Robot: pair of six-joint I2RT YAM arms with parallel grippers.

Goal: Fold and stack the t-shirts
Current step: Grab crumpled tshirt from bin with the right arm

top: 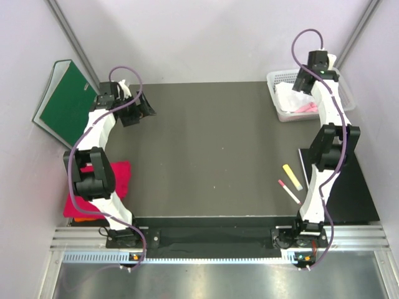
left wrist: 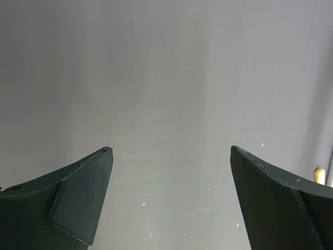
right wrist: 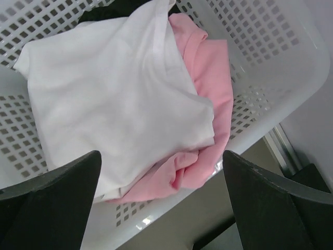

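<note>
Right wrist view showed the right gripper (right wrist: 161,153) open over a white shirt (right wrist: 114,94) and pink shirt (right wrist: 213,67) in the two-o'clock basket (right wrist: 291,57); left gripper (left wrist: 170,148) open too, apparently empty.

No text, label, brand, number or sign can be read in any of the three views.
</note>
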